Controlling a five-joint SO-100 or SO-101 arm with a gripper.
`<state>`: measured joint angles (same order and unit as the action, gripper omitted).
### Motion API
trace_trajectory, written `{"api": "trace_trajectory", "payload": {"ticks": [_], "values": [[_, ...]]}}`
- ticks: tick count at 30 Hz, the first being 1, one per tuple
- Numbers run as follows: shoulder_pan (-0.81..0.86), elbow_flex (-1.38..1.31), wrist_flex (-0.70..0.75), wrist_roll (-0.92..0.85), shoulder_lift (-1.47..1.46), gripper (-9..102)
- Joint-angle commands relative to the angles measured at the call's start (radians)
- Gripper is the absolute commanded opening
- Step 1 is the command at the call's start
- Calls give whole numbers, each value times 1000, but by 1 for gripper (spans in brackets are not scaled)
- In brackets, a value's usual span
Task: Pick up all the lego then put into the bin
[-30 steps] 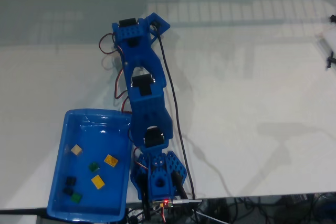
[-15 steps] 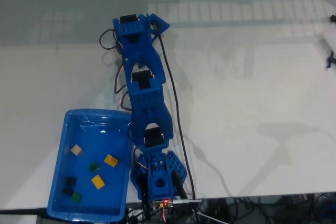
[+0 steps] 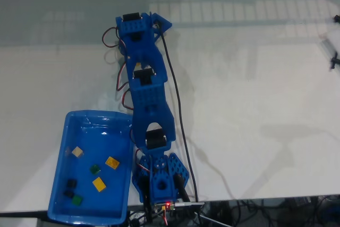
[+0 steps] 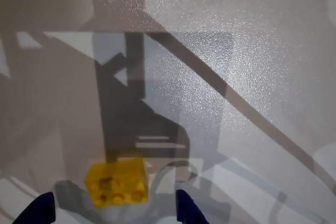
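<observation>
- The blue arm [image 3: 146, 94] is seen in the fixed view stretched across the white table [image 3: 255, 110] toward 12 o'clock, its base [image 3: 159, 182] anchored at the table's near edge at 6 o'clock.
- Compared with a second ago, the arm's far end has been carried slightly further toward 12 o'clock and a little to the right; the base has not shifted.
- In the wrist view, the gripper [image 4: 113, 209] is shown with two blue fingertips [image 4: 38, 209] parted wide at the bottom edge, at roughly 7 and 6 o'clock.
- A yellow lego brick [image 4: 116, 181] is seen lying on the table just above the gap between those tips; no contact with either tip is visible, and nothing is held.
- The blue bin [image 3: 59, 184] is set at 7 o'clock in the fixed view, just beside the arm's base.
- Seven bricks are seen resting inside the bin, unchanged from the earlier frames: a tan brick [image 3: 77, 152], two yellow bricks [image 3: 112, 162], a dark green brick [image 3: 95, 169], two black bricks [image 3: 69, 183] and a brighter green brick [image 3: 77, 200].
- A dark cable [image 3: 178, 115] is run along the arm's right side down to the base.
- The shadow of the arm is cast across the table in the wrist view, toward 12 o'clock.
</observation>
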<state>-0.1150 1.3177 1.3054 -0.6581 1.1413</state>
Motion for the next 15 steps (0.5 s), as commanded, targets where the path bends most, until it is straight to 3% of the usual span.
{"api": "trace_trajectory", "payload": {"ticks": [1,15], "values": [[-2,-64,5,-11,3,29],[-3,-120,26,-23,-55,20]]}}
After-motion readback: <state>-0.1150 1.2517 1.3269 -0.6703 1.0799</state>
